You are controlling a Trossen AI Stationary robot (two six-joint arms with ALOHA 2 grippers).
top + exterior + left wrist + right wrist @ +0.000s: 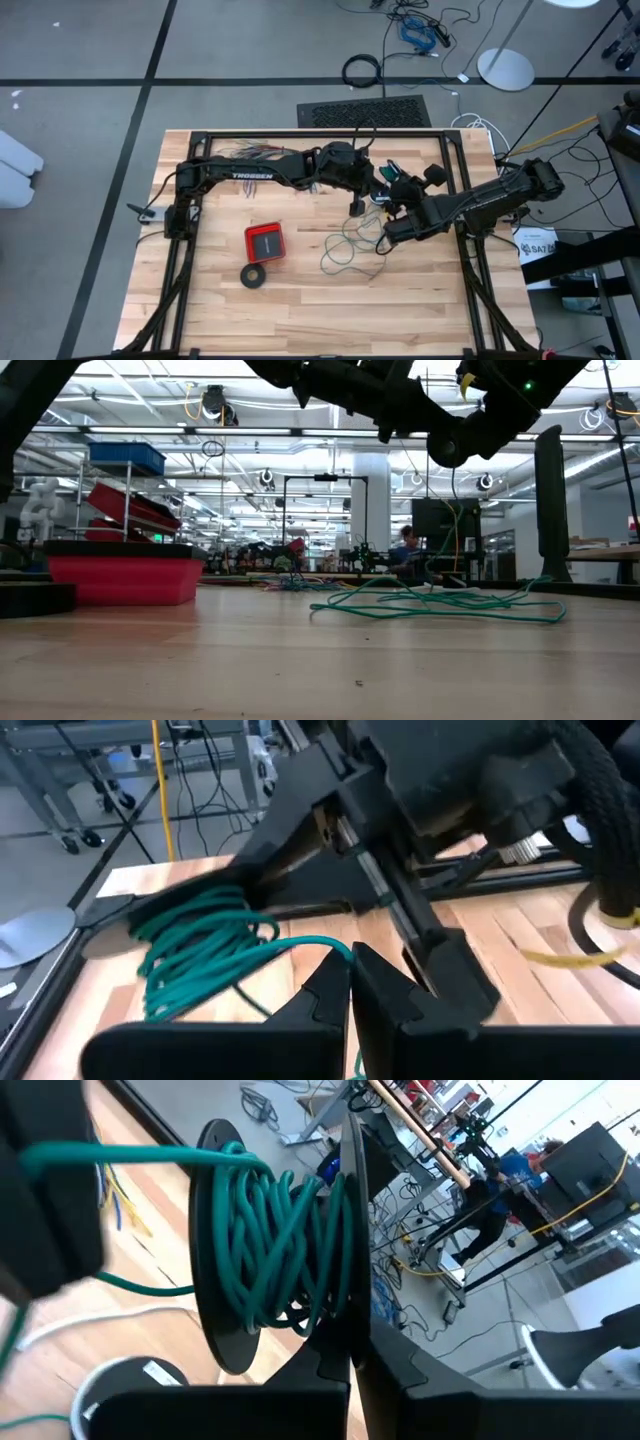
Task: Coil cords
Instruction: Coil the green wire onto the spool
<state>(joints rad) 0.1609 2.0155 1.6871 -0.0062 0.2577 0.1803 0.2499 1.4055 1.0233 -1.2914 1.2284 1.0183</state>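
Green wire, partly wound up

The teal-green wire is wound many times around a black spool held by the right end effector, whose fingers are clenched together. More of it lies in loose loops on the wooden surface just below. The left end effector is close beside it, fingers clenched too, with the wire running past them.

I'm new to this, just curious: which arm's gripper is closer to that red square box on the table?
Left. The left gripper hangs just beyond the red box, toward the table's middle; the right gripper is farther off, past the loose green wire.
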